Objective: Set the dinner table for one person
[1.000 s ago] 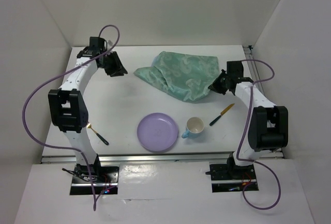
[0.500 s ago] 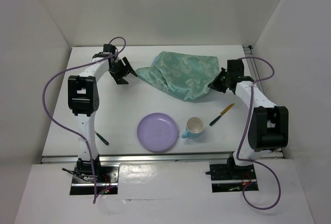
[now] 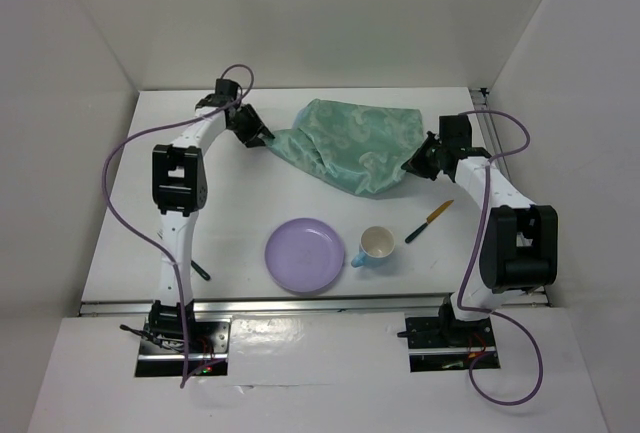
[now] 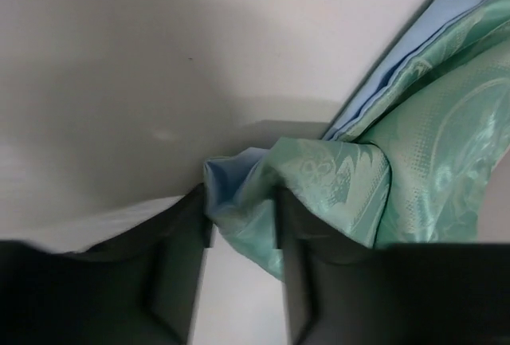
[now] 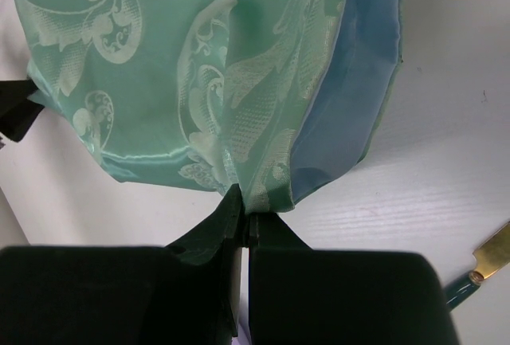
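The teal-green patterned cloth [image 3: 350, 143] lies crumpled at the back of the white dinner table [image 3: 230, 203]. My left gripper [image 3: 258, 135] is at the cloth's left corner. In the left wrist view its jaws stand apart with the cloth corner [image 4: 239, 194] between the two dark fingers [image 4: 179, 269]; the gripper [image 4: 243, 229] is open. My right gripper [image 3: 410, 165] is shut on the cloth's right edge. In the right wrist view the gripper [image 5: 245, 211] pinches the cloth's hem [image 5: 263, 178].
A lilac plate [image 3: 305, 254] and a light-blue mug [image 3: 376, 246] stand near the front edge. A gold knife with a dark handle [image 3: 430, 221] lies right of the mug, also in the right wrist view [image 5: 478, 269]. A dark-handled utensil [image 3: 200, 270] lies by the left arm's base.
My left arm has swung right from the back left of the table to the cloth's left corner. The right arm and the cloth have stayed put.
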